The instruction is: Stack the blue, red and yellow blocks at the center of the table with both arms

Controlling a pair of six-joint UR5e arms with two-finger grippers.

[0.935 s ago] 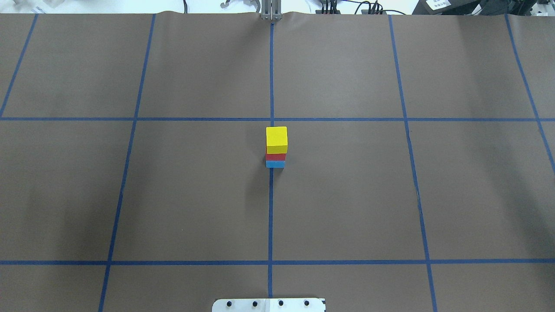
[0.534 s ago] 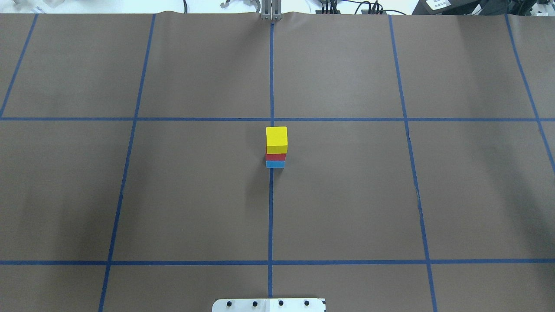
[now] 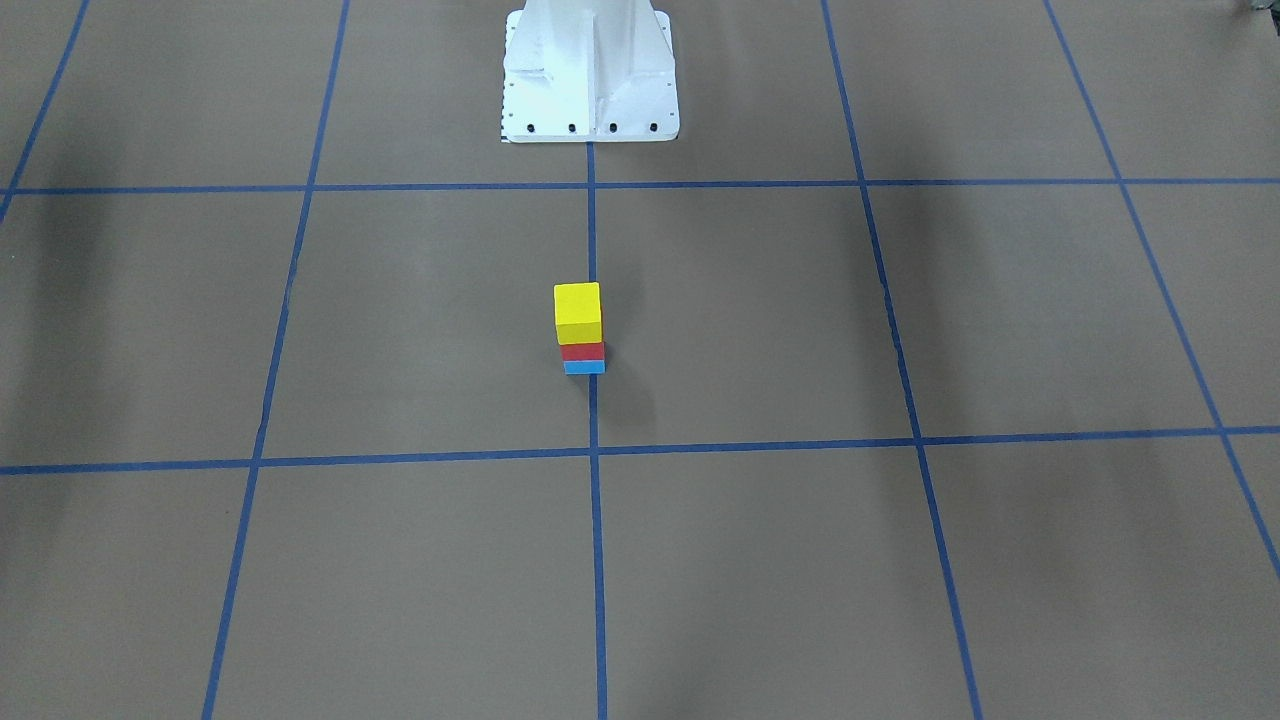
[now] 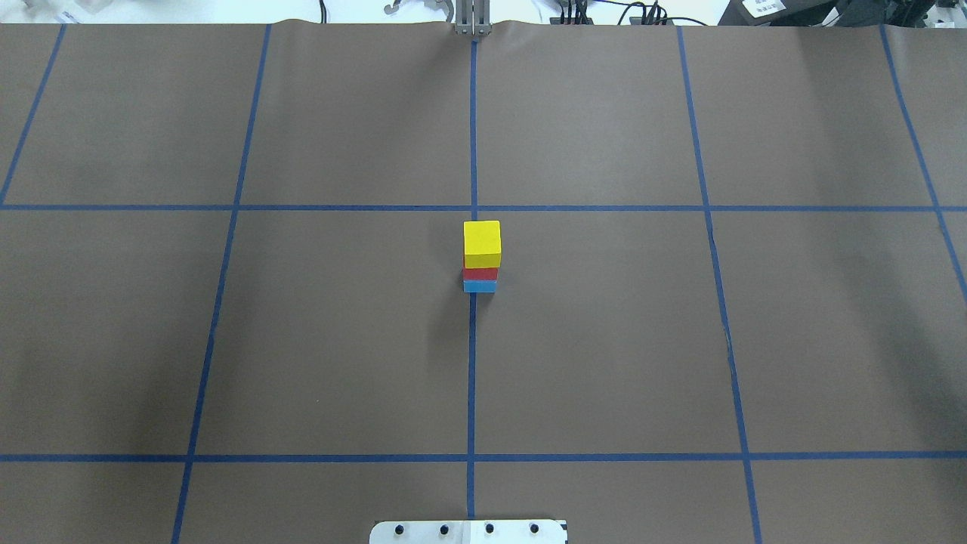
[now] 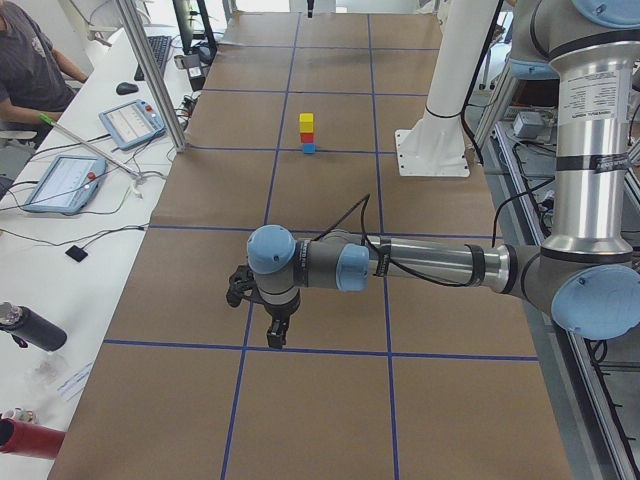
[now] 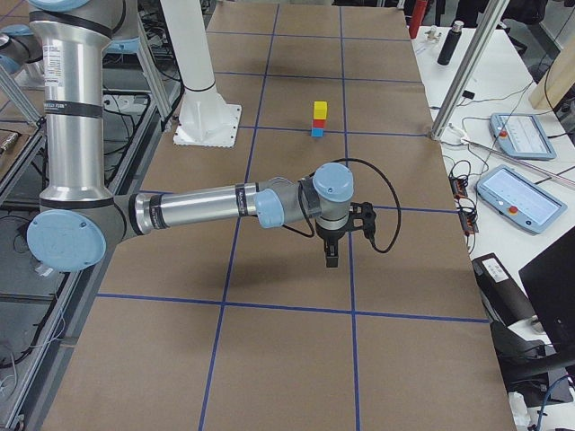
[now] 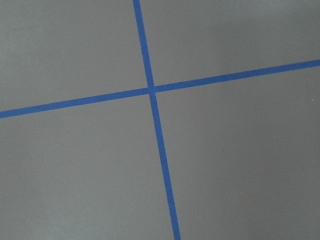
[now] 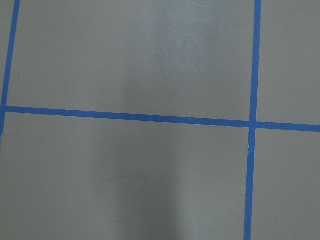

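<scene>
A stack stands at the table's centre on the blue tape line: the blue block (image 4: 480, 286) at the bottom, the red block (image 4: 480, 273) on it, the yellow block (image 4: 482, 240) on top. The stack also shows in the front-facing view, with yellow (image 3: 578, 310), red (image 3: 583, 351) and blue (image 3: 584, 367). My left gripper (image 5: 276, 335) hangs over the table far from the stack, towards the left end. My right gripper (image 6: 331, 256) hangs likewise towards the right end. Both show only in side views, and both are open. The wrist views show only brown paper and tape.
The white robot pedestal (image 3: 590, 80) stands at the table's robot-side edge. Brown paper with a blue tape grid (image 4: 472, 363) covers the table. Tablets (image 5: 65, 182) and an operator (image 5: 30, 70) are on a side desk; a metal post (image 6: 467, 67) stands at the far edge.
</scene>
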